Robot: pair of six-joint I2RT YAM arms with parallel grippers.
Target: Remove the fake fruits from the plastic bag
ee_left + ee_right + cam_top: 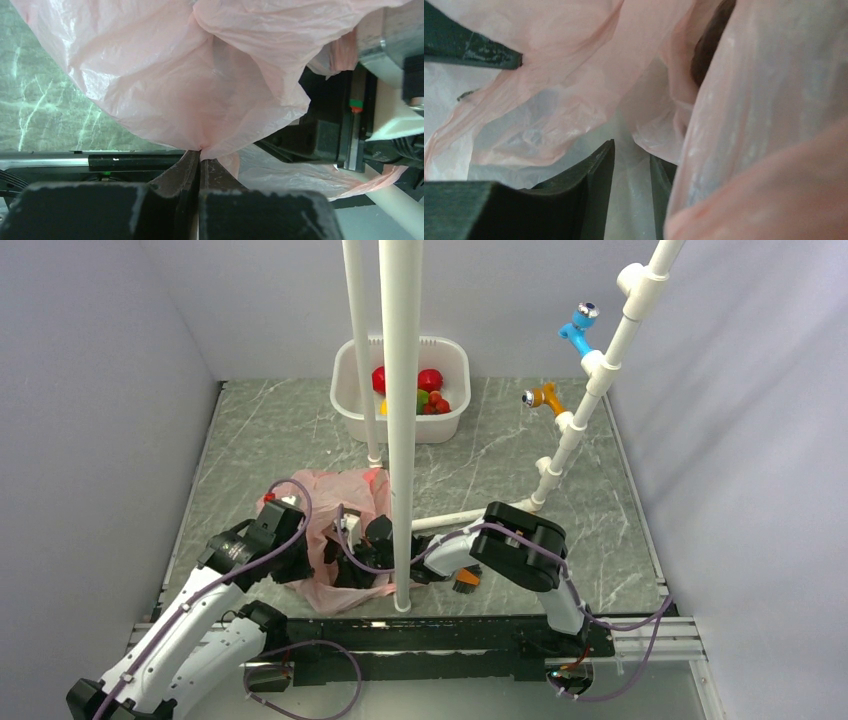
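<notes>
The pink plastic bag (335, 502) lies crumpled on the marble table between my two arms. My left gripper (303, 552) sits at the bag's left edge. In the left wrist view it (201, 152) is shut on a pinch of the bag's film (200, 90). My right gripper (375, 538) reaches into the bag from the right. In the right wrist view its jaws (631, 150) stand a narrow gap apart, with pale film (574, 75) running between them. Fake fruits (430, 379), red and green, lie in the white tub (345, 390) at the back. A dark brown fruit shows partly inside the bag.
Two white vertical poles (400, 420) stand in front of the bag and tub. A slanted white pipe frame (590, 390) at the right carries a blue hook (577, 328) and an orange hook (543, 397). An orange piece (467, 578) lies under my right arm.
</notes>
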